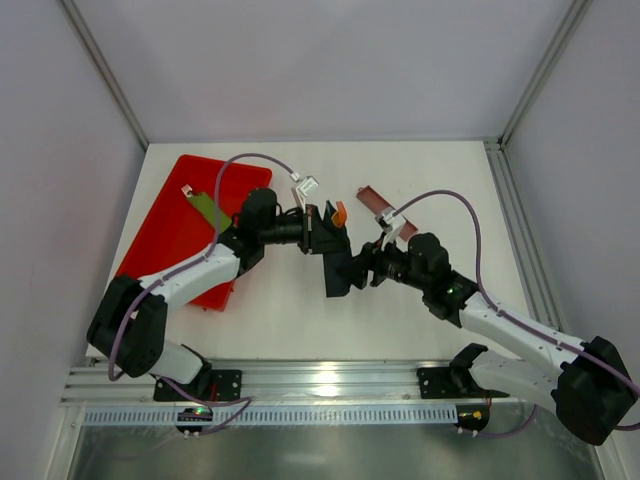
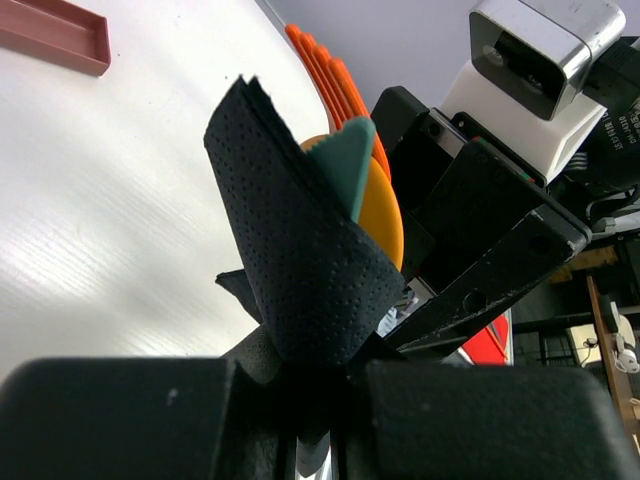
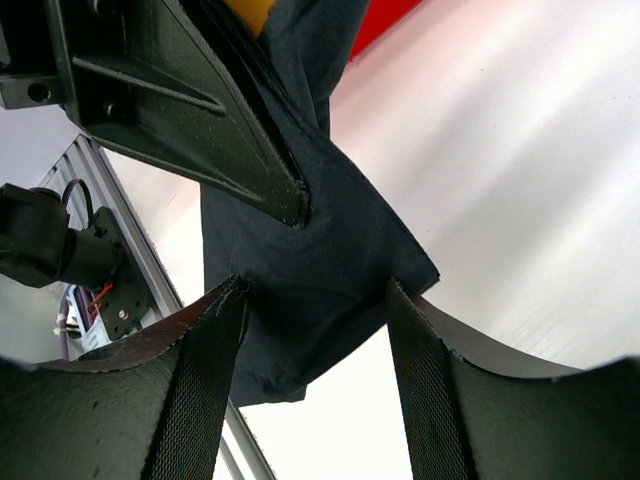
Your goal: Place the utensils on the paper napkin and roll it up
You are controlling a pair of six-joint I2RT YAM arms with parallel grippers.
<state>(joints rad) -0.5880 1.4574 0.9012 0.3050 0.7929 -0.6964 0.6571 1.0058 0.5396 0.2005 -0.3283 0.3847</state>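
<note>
The black paper napkin is folded around the orange and yellow utensils and held above the table's middle. In the left wrist view the napkin wraps an orange fork, a yellow piece and a teal tip. My left gripper is shut on the napkin. My right gripper is open, its fingers either side of the hanging napkin, just below the left gripper's fingers.
A red tray lies at the left with a flat green piece on it. A narrow brown tray lies behind the right arm. A metal rail runs along the near edge.
</note>
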